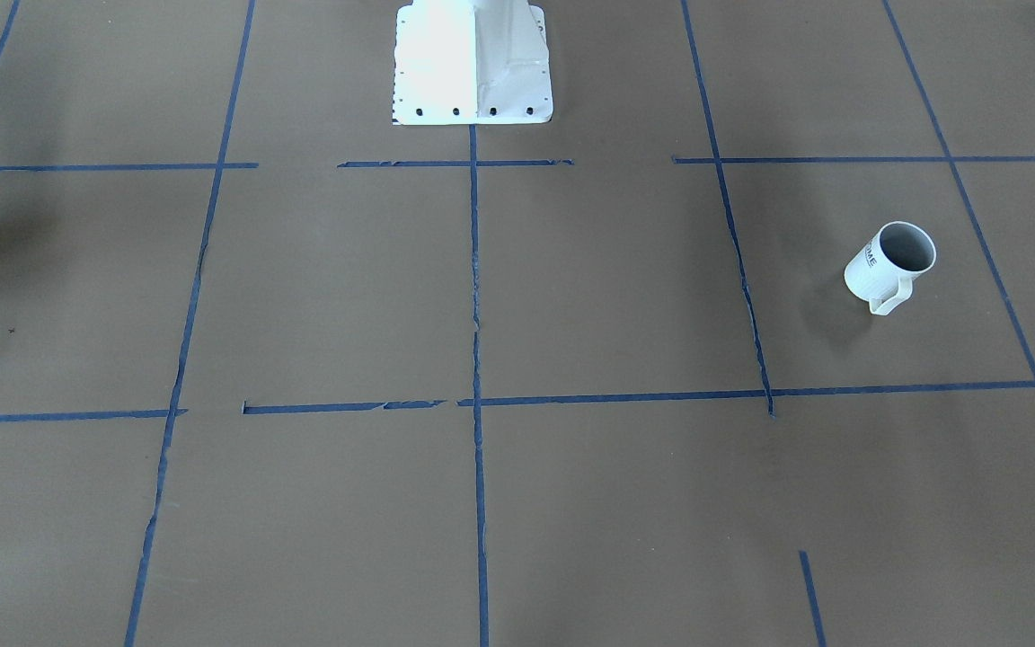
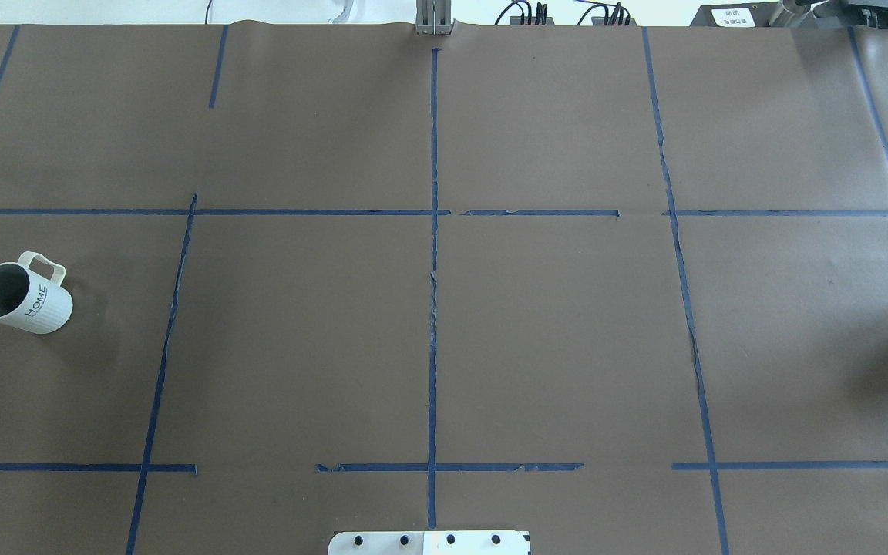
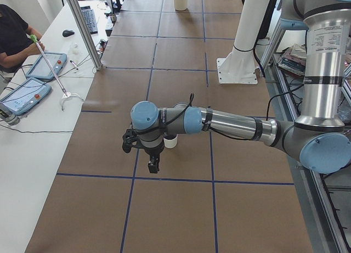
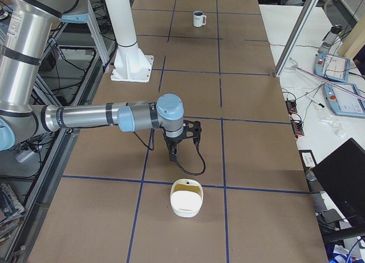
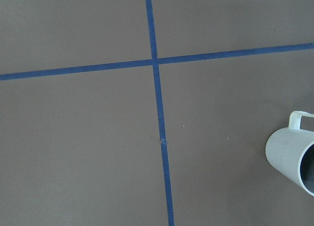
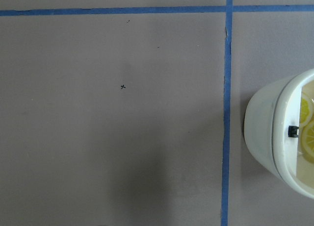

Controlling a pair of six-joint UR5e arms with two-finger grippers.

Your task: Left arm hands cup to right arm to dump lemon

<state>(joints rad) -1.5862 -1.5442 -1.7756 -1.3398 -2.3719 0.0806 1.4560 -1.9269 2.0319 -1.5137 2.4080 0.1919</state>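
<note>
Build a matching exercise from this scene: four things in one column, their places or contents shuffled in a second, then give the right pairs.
Things:
1. cup
2. white tub
3. white pedestal
4. blue-cased tablet

Places or contents:
A. shows yellow slices inside
B. lies on the white side table
C. stands upright toward the robot's left end of the table
D. stands midway along the robot's edge of the table

Pairs: 1-C, 2-A, 3-D, 4-B
</note>
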